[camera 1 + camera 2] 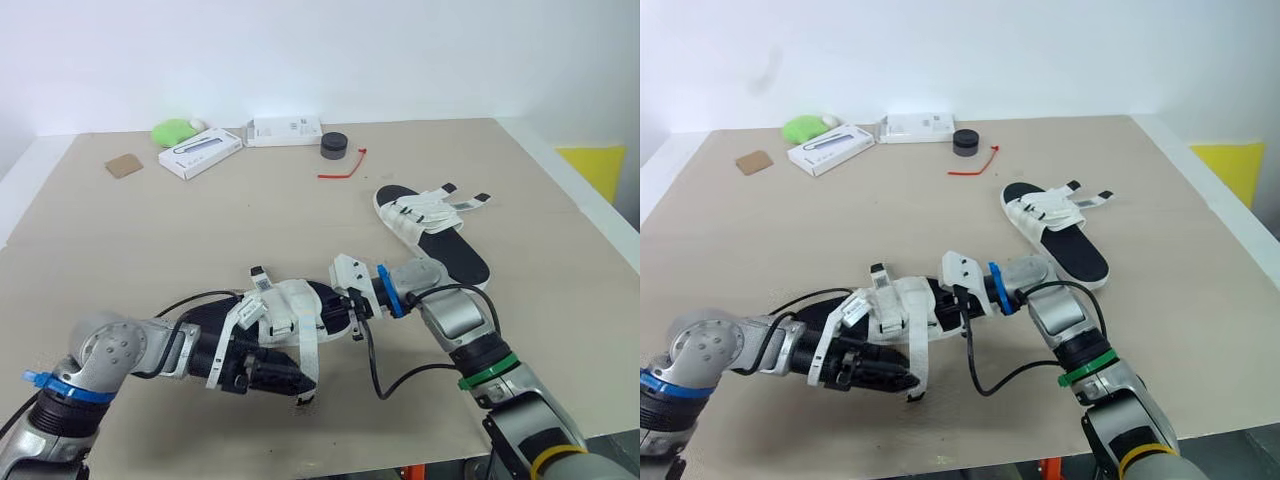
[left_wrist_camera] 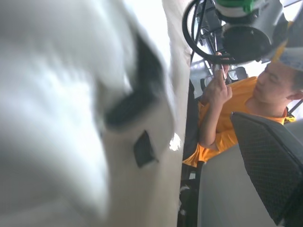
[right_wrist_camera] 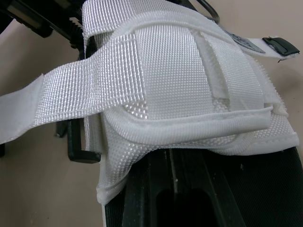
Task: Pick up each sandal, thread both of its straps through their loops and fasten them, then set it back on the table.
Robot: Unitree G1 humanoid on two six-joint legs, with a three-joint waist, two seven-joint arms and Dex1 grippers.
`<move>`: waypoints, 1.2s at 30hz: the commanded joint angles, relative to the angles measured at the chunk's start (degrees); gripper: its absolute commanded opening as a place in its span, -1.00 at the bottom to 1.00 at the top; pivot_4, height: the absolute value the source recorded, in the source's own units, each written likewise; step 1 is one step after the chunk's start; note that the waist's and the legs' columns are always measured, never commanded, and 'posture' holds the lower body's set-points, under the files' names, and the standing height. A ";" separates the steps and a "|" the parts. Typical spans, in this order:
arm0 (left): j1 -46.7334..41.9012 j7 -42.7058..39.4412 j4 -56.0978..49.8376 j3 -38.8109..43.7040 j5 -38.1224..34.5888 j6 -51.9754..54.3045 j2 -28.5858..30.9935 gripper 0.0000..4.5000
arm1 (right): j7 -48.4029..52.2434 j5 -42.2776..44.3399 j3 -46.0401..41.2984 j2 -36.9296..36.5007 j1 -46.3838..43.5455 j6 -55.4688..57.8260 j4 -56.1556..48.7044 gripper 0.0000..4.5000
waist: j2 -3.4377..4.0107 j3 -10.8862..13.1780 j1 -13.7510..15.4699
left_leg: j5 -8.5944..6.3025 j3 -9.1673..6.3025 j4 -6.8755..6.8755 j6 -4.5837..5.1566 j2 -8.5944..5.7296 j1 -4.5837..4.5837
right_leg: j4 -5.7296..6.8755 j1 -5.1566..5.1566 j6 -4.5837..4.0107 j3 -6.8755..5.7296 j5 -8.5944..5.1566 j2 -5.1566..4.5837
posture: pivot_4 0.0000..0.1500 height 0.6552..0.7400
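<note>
While beige table point(image 1: 200, 230) meets white wall point(image 1: 300, 50), left gripper point(image 1: 285, 378) stands open by a sandal point(image 1: 290, 305): white woven straps point(image 3: 161, 61), black sole point(image 3: 265, 189); right gripper point(image 1: 355, 318) grip: cannot tell.

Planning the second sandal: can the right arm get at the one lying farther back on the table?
Probably yes: the far sandal lies on the table just past the right arm, nothing between. But the right tool is busy at the near sandal and would have to leave it first.

Desk point(image 1: 150, 240) around the far sandal point(image 1: 432, 235)
The second sandal point(image 1: 285, 318) sits nearer, left of it; puck point(image 1: 334, 145) and boxes point(image 1: 200, 153) lie behind it.
</note>
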 commanded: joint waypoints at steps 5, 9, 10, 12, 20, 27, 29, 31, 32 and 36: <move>-3.30 2.89 0.74 1.06 -0.99 2.80 -4.22 0.73 | 0.48 -2.34 5.19 -0.08 4.16 3.41 2.28 -1.00 | -0.01 -0.12 0.50 | 0.03 0.00 0.05 -0.08 -0.04 0.01 | 0.00 0.04 0.01 -0.01 0.01 -0.04 | 1.00 1.00; -3.45 3.42 1.05 2.68 -2.89 4.31 -5.59 0.01 | 0.32 -2.27 5.04 -0.02 4.19 3.59 2.22 -1.00 | -0.03 -0.19 0.58 | 0.06 0.00 0.08 -0.12 -0.07 0.01 | 0.00 0.06 0.05 0.00 0.04 -0.07 | 1.00 1.00; -3.34 3.86 1.09 3.10 -2.99 4.47 -6.04 -0.20 | 0.30 -2.26 5.02 0.00 4.20 3.60 2.23 -1.00 | -0.03 -0.19 0.58 | 0.06 0.00 0.08 -0.12 -0.07 0.01 | 0.00 0.06 0.05 0.00 0.04 -0.07 | 1.00 1.00; -3.06 4.96 1.05 4.01 -3.26 4.64 -6.96 -0.52 | 0.29 -2.16 4.95 0.01 4.17 3.81 2.05 -1.00 | -0.02 -0.20 0.58 | 0.05 0.00 0.07 -0.12 -0.07 0.01 | 0.00 0.06 0.05 0.00 0.04 -0.07 | 1.00 1.00; -3.05 6.73 1.48 6.80 -4.83 5.57 -7.80 -0.98 | 0.24 -2.09 4.81 0.48 3.67 3.97 2.60 -1.00 | -0.01 -0.32 0.56 | 0.05 0.00 0.07 -0.12 -0.08 0.02 | 0.00 0.06 0.05 0.00 0.04 -0.09 | 1.00 1.00; -8.15 4.48 4.35 9.30 -9.86 8.27 -4.80 -0.98 | 0.46 -2.20 4.82 0.68 3.27 3.75 3.20 -1.00 | -0.01 -0.31 0.39 | 0.05 -0.01 0.06 -0.12 -0.06 0.02 | 0.00 0.04 0.05 0.00 0.04 -0.03 | 1.00 1.00; -12.57 2.98 8.09 10.85 -12.11 9.87 -2.53 -0.98 | 0.50 -2.26 4.79 0.78 3.09 3.59 3.52 -1.00 | -0.03 -0.30 0.33 | 0.05 -0.01 0.05 -0.12 -0.06 0.03 | 0.01 0.04 0.05 0.00 0.04 -0.04 | 1.00 1.00; -16.61 2.05 12.75 11.78 -14.30 11.09 -1.16 -0.98 | 0.59 -2.30 4.79 0.84 2.99 3.41 3.74 -1.00 | -0.04 -0.29 0.32 | 0.06 -0.05 0.05 -0.13 -0.05 0.01 | 0.02 0.01 0.04 -0.03 0.04 0.00 | 1.00 1.00; -18.09 2.50 15.30 11.82 -14.68 11.47 -1.20 -0.98 | 0.61 -2.33 4.78 0.90 2.90 3.31 3.94 -1.00 | -0.02 -0.31 0.31 | 0.06 -0.05 0.05 -0.14 -0.05 0.01 | 0.02 0.00 0.04 -0.03 0.04 0.00 | 1.00 1.00; -22.41 2.51 22.38 11.92 -12.30 12.02 -2.04 -0.98 | 0.76 -2.50 4.77 1.23 2.58 3.04 4.61 -1.00 | -0.01 -0.31 -0.08 | 0.06 -0.02 0.04 -0.14 -0.06 0.02 | 0.02 0.01 0.05 -0.01 0.04 -0.01 | 1.00 1.00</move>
